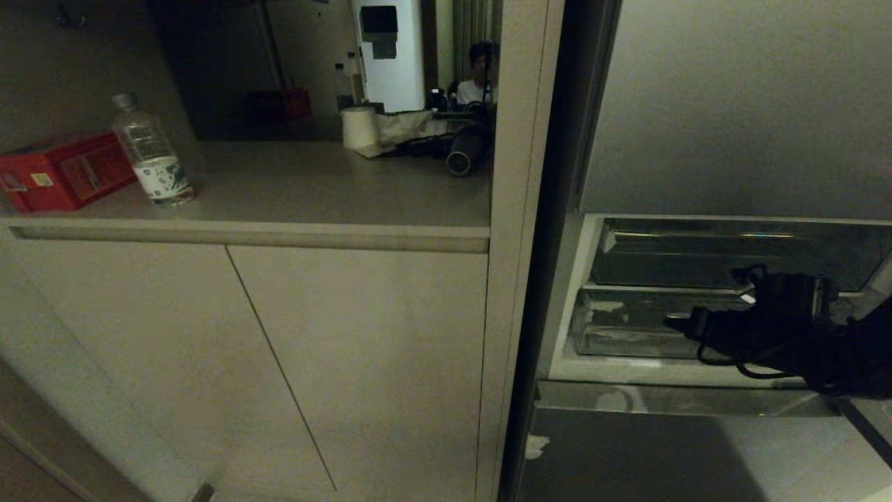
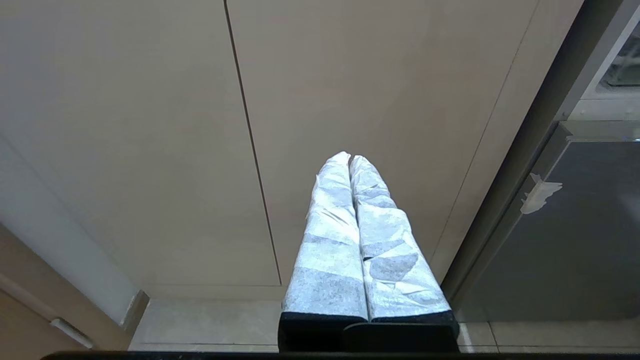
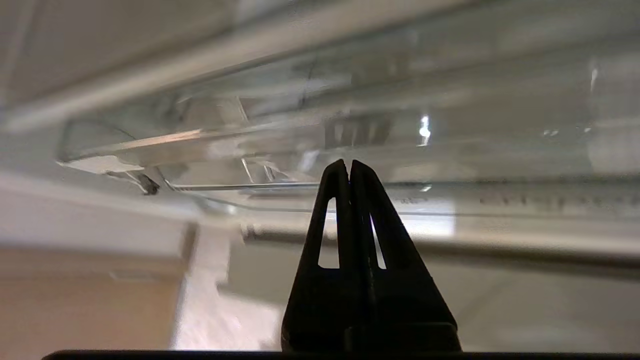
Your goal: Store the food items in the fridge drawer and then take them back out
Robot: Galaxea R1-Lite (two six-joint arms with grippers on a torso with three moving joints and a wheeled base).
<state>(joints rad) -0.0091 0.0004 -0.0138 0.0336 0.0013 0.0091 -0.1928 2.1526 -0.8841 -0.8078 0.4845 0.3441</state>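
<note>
fridge drawer (image 1: 627, 328) is clear glossy plastic, fridge door (image 1: 739, 104) brushed grey metal. cabinet doors (image 1: 279, 362) matt and smooth, water bottle (image 1: 152, 153) clear plastic, left fingers (image 2: 330, 240) wrapped in crinkly tape.

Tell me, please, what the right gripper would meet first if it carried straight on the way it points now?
Probably the clear front wall of the fridge drawer: the shut right gripper aims straight at it, though how far off it is stays unclear.

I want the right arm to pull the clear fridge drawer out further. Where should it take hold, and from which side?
Probably the drawer's front top edge, reached straight on from the open fridge front. That edge runs level and wide with a wall below it, so fingers could hook over it from above. The right gripper sits just before it, fingers pressed together, so it would need to open first.
</note>
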